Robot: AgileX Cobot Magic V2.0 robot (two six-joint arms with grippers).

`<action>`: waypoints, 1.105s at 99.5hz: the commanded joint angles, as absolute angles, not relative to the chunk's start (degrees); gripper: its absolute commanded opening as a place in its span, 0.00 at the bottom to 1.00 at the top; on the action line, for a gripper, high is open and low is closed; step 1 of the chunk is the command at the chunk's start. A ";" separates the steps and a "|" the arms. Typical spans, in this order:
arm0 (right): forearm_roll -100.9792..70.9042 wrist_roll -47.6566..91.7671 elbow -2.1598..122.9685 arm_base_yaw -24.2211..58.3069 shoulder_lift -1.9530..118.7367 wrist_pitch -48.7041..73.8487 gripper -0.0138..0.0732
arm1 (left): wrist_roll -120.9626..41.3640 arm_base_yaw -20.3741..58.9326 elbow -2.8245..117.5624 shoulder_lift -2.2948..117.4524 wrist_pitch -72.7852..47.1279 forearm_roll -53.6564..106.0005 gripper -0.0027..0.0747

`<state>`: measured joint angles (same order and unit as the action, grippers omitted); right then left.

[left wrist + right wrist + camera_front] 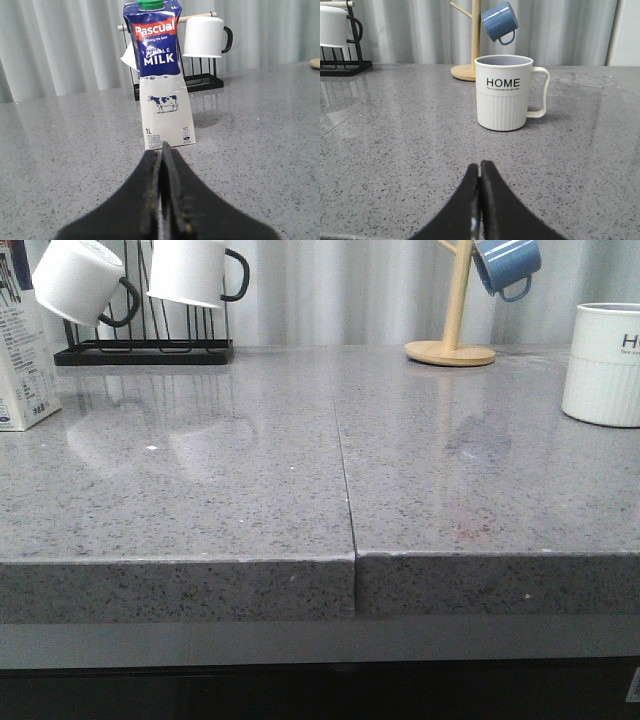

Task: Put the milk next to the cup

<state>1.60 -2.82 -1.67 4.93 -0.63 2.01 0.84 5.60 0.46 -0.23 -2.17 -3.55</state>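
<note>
Nearest in each wrist view is a black hand: the left hand (pixel 163 150) has its two fingers pressed together with nothing between them, and the right hand (pixel 479 169) is closed the same way, only a thin seam showing. Neither hand appears in the front view, so their places over the desk (pixel 250 490) cannot be read from there. Beyond the left hand stands the milk (pixel 162 75), upright on the grey speckled desk and apart from the fingertips, its blue upper part, green cap and small cow drawing plain to see; the fine print low on the carton is too small to read. In the front view the milk (pixel 25 370) sits at the far left edge, cut off by the frame so that only a side panel shows. The cup (pixel 504 92) stands upright ahead of the right hand, well apart from it, "HOME" facing the camera; the front view crops it (pixel 603 365) at the right edge, leaving only the "H". Milk and cup sit at opposite ends of the desk. Behind are a black rack (pixel 145 350) with white mugs (pixel 195 270), partly cut off above, and a wooden stand (pixel 452 340) carrying a blue mug (pixel 505 265).
</note>
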 commanded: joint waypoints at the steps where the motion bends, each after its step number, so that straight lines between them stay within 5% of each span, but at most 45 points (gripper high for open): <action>1: 1.56 -2.40 -0.50 4.97 -1.66 -3.01 0.02 | 1.19 5.66 -2.46 -2.13 2.37 -3.01 0.01; 40: 0.66 -2.40 8.90 4.79 0.70 4.71 0.02 | 1.19 5.66 -2.46 -2.13 2.37 -3.01 0.01; 74: 0.66 -2.40 27.12 4.79 22.68 19.31 0.02 | 1.19 5.66 -2.46 -2.13 2.37 -3.01 0.01; 110: 0.67 -2.40 30.05 4.79 39.31 12.08 0.05 | 1.19 5.66 -2.46 -2.13 2.37 -3.01 0.01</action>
